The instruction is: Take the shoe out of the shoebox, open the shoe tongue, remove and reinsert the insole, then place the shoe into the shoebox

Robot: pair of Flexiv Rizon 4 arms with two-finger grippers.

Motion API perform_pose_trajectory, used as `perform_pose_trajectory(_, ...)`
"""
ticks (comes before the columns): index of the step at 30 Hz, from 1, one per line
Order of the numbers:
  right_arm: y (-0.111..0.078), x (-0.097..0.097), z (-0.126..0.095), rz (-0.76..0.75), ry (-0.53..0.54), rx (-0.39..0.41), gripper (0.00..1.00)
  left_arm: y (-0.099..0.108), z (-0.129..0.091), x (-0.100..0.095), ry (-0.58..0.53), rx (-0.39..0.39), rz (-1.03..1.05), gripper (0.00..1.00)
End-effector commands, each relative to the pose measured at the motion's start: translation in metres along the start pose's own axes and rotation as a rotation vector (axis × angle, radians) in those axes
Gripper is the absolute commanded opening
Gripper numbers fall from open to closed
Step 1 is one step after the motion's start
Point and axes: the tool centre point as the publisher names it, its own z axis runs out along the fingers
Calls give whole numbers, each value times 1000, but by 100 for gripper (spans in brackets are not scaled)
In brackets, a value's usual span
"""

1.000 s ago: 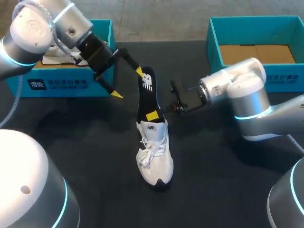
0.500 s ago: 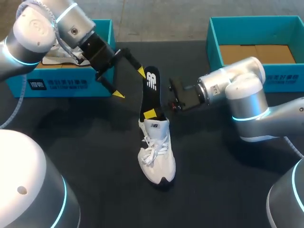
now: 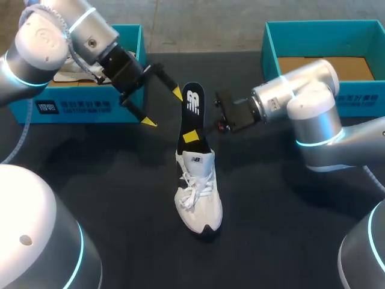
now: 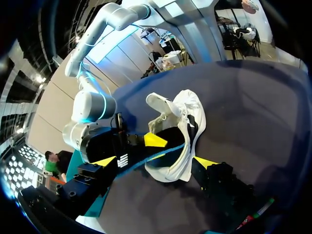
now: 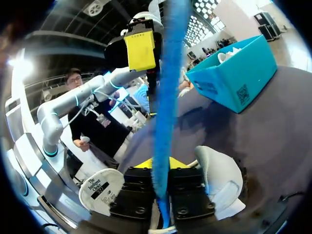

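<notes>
With the white lace-up sneaker (image 3: 197, 192) on the dark table (image 3: 271, 211) and the right gripper (image 3: 195, 137) pinched onto the black, blue-backed insole (image 3: 191, 111) standing in its heel opening, the arm should probably push the insole down into the shoe, avoiding the wide-open, empty left gripper (image 3: 162, 106) nearby.

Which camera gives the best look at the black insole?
Head view: the black foam insole shows its flat face, rising from the white sneaker. Left wrist catches part; right wrist only its blue edge.
</notes>
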Motion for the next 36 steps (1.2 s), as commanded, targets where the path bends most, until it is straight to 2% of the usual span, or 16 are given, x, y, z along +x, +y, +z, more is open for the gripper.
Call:
perform_pose_trajectory(1,1,0,2,7,-6,21,0,0,3,5,-20,2,-1,100)
perform_pose_trajectory(20,-21,0,11,73,-11,34,0,-7,17,19,-56,-44,72,100)
perform_pose_trajectory(34,-32,0,17,99,4,30,0,-12,31,25,-66,-9,63,100)
perform_pose_trajectory(35,-33,1,17,97,4,29,4,-12,31,25,-66,-8,63,100)
perform_pose_trajectory(36,-32,2,17,92,0,27,17,-13,31,25,-65,-7,63,100)
